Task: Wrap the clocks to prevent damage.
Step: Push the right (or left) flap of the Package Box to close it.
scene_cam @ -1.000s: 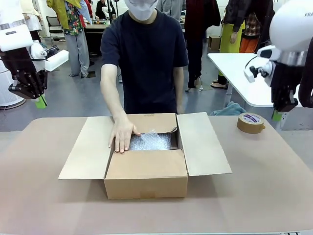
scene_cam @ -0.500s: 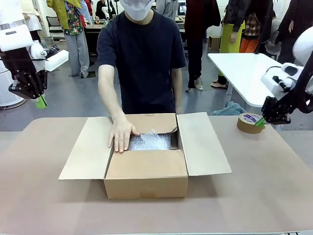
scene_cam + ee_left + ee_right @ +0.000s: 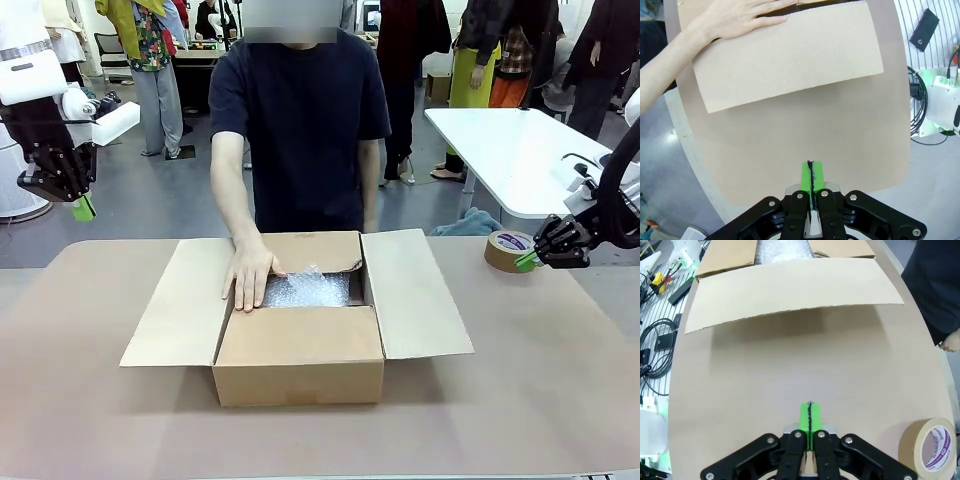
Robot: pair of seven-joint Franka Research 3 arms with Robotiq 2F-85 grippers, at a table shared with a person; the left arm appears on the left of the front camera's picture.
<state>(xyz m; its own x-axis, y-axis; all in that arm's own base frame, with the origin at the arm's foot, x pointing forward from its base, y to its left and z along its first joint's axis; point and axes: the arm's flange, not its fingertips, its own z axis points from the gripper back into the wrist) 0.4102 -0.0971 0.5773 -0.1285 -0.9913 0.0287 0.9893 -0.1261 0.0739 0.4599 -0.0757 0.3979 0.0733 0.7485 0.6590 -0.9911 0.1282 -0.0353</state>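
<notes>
Carton (image 3: 298, 365) nearest: it sits on the near middle of the table (image 3: 90, 420), top open, front wall toward the camera, side flaps lying out flat to left and right. Inside, in the gap between the near and far flaps, lies the bundle (image 3: 312, 290), the clocks in whitish bubble wrap, flat on the carton's floor. A person's hand (image 3: 250, 275) rests palm down with fingers spread over the left side of the opening, fingertips at the near flap's edge. The forearm runs straight up to the person standing at the table's far side.

Right gripper (image 3: 527, 259) is low at the table's right edge, its arm bent in from the right. The fingers point leftward and slightly down, green pads pressed together with nothing between them. From the front their tips sit just beside the tape (image 3: 512, 251), which lies flat on the table right of the carton; contact cannot be told there. In the right wrist view the tape lies to the lower right of the fingers, apart from them, with the right flap beyond.

Left gripper (image 3: 85, 208) hangs high off the table's far left side, well apart from the carton, fingers pointing down, pads pressed together and empty. Its wrist view looks down on bare table, then the left flap, then the hand at the carton's edge.
</notes>
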